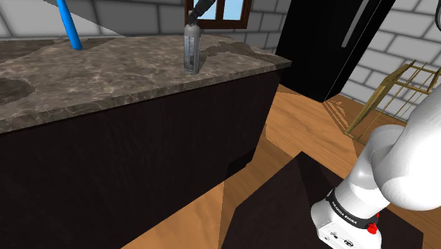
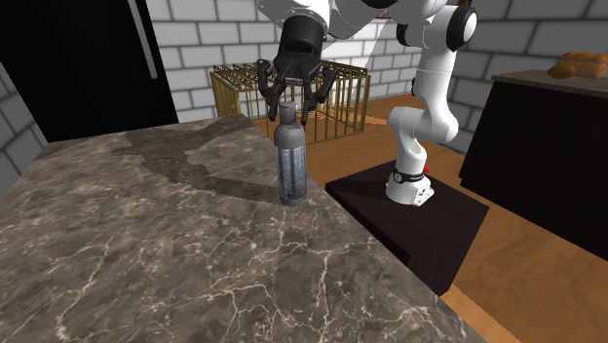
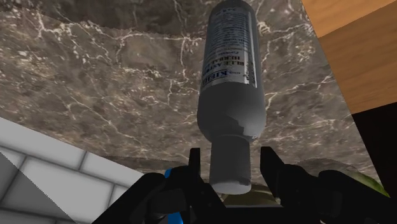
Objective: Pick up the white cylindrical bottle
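Wrist view: black two-finger gripper (image 3: 230, 159) parted, astride the narrow top of the grey cylindrical labelled bottle (image 3: 229, 76) at frame centre — gaps either side, nothing held. Placement judged as alignment for a neck grasp. Second exterior view adds the bottle's posture — upright on the veined brown stone counter (image 2: 146, 244), near its edge, upper middle of frame
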